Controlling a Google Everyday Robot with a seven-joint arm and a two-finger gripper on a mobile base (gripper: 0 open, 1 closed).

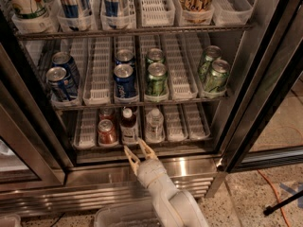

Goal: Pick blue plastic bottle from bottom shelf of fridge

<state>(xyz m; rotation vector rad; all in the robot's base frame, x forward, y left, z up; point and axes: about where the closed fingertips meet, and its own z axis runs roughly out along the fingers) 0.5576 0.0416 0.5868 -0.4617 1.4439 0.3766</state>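
The blue plastic bottle [128, 125] stands upright in a white lane tray on the bottom shelf [184, 126] of the fridge [246, 79]. It has a white cap, dark reddish-brown liquid and a pale label. A red can [107, 131] stands to its left and a clear water bottle [154, 124] to its right. My gripper [138, 149] is open, its two tan fingers spread just in front of the bottle's base, at the shelf's front edge. It holds nothing. The white arm rises from the bottom of the view.
The shelf above holds blue cans [124, 81] and green cans [156, 78]. The open door's black frame [265, 93] stands at the right. A stainless base panel [94, 183] runs below the shelf. An orange cable [272, 188] lies on the floor.
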